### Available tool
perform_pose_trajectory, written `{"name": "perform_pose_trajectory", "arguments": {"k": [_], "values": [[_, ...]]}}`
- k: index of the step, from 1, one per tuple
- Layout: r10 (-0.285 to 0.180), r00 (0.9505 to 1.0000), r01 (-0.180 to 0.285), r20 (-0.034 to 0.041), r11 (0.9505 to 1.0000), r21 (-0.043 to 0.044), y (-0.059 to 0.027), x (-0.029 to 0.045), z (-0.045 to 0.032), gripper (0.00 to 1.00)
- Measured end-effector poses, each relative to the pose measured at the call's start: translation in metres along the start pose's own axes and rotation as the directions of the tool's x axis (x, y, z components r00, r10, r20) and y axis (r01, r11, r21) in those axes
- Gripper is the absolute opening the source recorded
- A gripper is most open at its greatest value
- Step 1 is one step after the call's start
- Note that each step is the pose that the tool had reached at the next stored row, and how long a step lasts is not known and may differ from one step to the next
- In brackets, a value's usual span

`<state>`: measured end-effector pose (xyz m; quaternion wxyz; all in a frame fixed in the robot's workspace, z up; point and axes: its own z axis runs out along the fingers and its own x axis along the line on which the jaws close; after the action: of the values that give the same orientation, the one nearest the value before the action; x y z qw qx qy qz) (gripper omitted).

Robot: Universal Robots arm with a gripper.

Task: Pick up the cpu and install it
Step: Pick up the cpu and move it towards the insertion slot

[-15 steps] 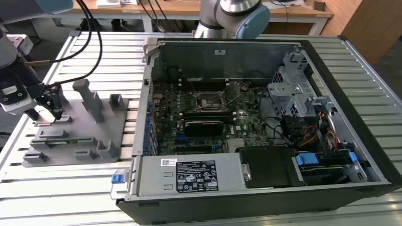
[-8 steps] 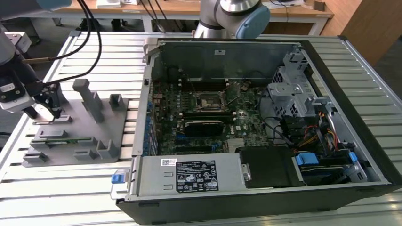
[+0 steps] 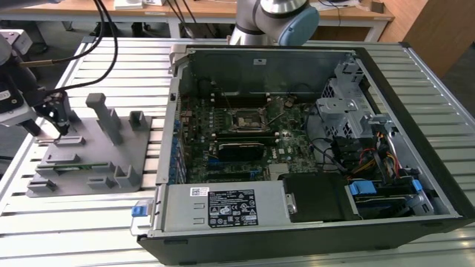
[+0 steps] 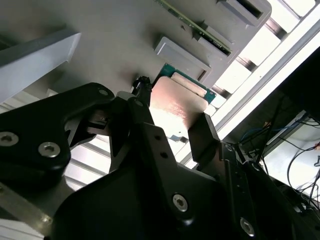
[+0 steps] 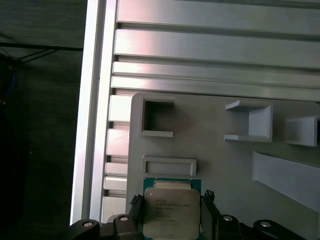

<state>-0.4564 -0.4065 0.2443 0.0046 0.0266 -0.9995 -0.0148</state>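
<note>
Slatted metal table (image 3: pixel 423 69) carries grey fixture tray (image 3: pixel 85 149) (exterior view's left) beside open computer case (image 3: pixel 260 75).

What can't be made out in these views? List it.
cpu: one edge cut off by the frame in the first wrist view; partly hidden behind the gripper in the second wrist view.
motherboard socket: contents too small to tell in the exterior view.

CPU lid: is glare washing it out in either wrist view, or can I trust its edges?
In the second wrist view a pinkish-white glare covers much of the cpu lid, though its green edge stays readable. In the first wrist view the lid is evenly lit with its visible edges distinct, and the pink sheen sits on the table slats instead.
</note>
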Motion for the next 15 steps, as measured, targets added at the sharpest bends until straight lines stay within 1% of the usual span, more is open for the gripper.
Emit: {"name": "perform_pose_trajectory", "arguments": {"k": [15], "values": [[0.000,1.0000,0.000,0.0000,1.0000,0.0000,0.0018,0.0002,-0.0323,0.55]]}}
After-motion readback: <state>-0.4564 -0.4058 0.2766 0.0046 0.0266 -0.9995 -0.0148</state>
